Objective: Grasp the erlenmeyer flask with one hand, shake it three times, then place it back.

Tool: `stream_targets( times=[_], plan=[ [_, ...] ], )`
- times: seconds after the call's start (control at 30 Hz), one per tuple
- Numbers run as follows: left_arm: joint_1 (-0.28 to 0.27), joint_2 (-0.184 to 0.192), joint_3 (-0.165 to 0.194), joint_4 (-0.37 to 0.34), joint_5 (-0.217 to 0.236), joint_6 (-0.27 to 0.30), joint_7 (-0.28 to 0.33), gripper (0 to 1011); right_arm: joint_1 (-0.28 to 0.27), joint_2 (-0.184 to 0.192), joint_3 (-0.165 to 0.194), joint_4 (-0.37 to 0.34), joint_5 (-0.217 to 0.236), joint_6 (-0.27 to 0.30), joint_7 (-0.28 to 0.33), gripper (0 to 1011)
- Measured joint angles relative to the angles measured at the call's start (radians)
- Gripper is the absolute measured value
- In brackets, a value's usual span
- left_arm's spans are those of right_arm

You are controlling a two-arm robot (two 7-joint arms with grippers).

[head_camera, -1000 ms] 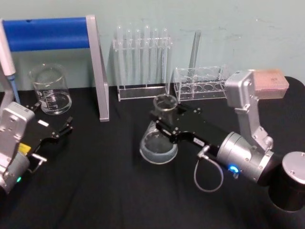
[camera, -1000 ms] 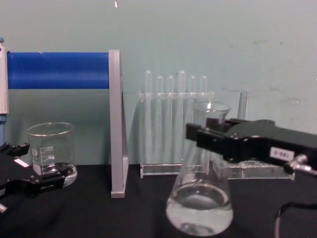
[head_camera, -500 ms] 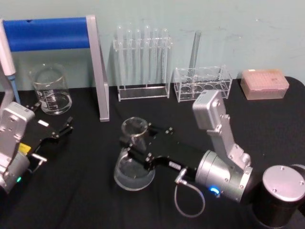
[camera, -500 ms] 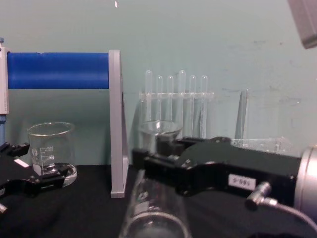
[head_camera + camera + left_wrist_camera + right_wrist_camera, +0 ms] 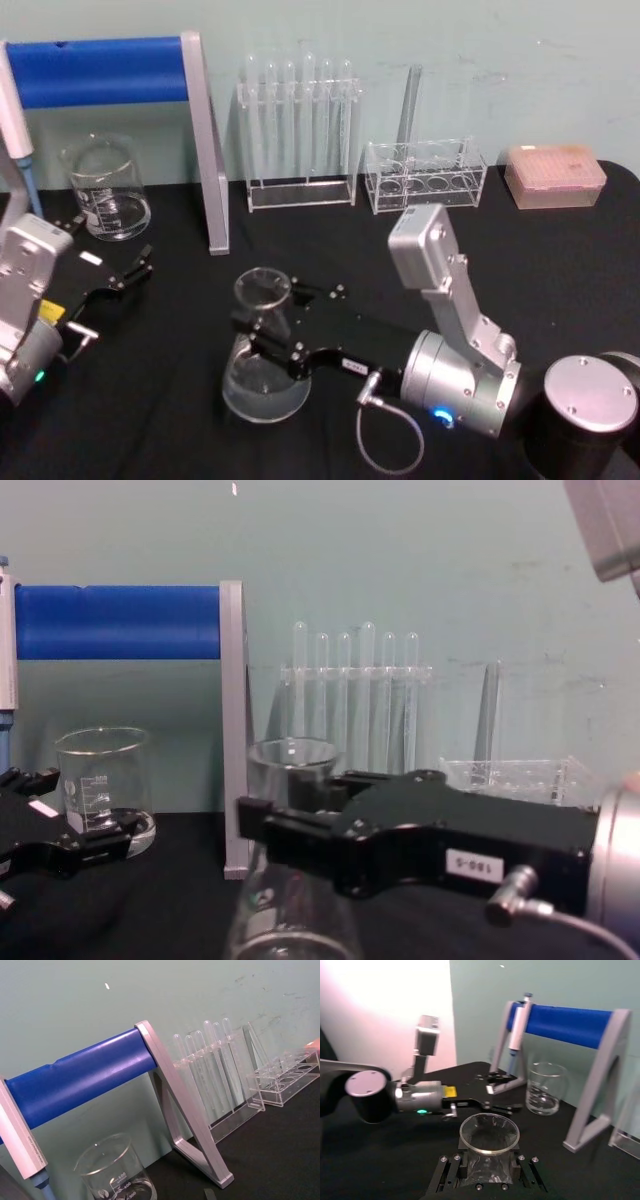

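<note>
Nearest, right claw (image 5: 262, 325) reaches in from the right, fingers closed tight on the neck of the erlenmeyer flask (image 5: 262, 388), just under its flared rim. Flask upright, front-centre over the black bench (image 5: 170, 420); can't tell if its base touches. Left claw (image 5: 112, 245) rests at the bench's left edge, fingers spread, nothing held. Beyond it, a glass beaker (image 5: 105, 190). Farthest back, by the wall: test tube rack (image 5: 298, 130).

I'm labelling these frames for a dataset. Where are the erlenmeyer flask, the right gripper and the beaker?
erlenmeyer flask (image 5: 250, 392), head view, wide base.
right gripper (image 5: 258, 325), head view, midway between fingertips.
beaker (image 5: 105, 195), head view, glass wall.
</note>
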Motion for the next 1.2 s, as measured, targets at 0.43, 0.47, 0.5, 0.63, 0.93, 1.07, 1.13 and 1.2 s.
stream_targets(
  times=[0.43, 0.47, 0.5, 0.63, 0.93, 1.07, 1.13, 1.2],
  plan=[
    [0.0, 0.0, 0.0, 0.0, 0.0, 0.0, 0.0, 1002, 0.025, -0.032, 0.093, 0.084, 0.014, 0.005, -0.1, 450],
    [0.0, 0.0, 0.0, 0.0, 0.0, 0.0, 0.0, 1001, 0.029, -0.037, 0.107, 0.096, 0.014, 0.005, -0.113, 450],
    [0.0, 0.0, 0.0, 0.0, 0.0, 0.0, 0.0, 1001, 0.031, -0.038, 0.114, 0.102, 0.014, 0.005, -0.118, 450],
    [0.0, 0.0, 0.0, 0.0, 0.0, 0.0, 0.0, 1000, 0.044, -0.05, 0.156, 0.139, 0.011, 0.003, -0.152, 450],
    [0.0, 0.0, 0.0, 0.0, 0.0, 0.0, 0.0, 1001, 0.066, -0.069, 0.228, 0.197, 0.002, 0.0, -0.197, 450],
    [0.0, 0.0, 0.0, 0.0, 0.0, 0.0, 0.0, 1001, 0.072, -0.075, 0.253, 0.216, -0.005, -0.001, -0.209, 450],
    [0.0, 0.0, 0.0, 0.0, 0.0, 0.0, 0.0, 1001, 0.075, -0.078, 0.266, 0.224, -0.01, -0.001, -0.214, 450],
    [0.0, 0.0, 0.0, 0.0, 0.0, 0.0, 0.0, 1001, 0.075, -0.08, 0.272, 0.228, -0.014, -0.002, -0.216, 450]
  ],
)
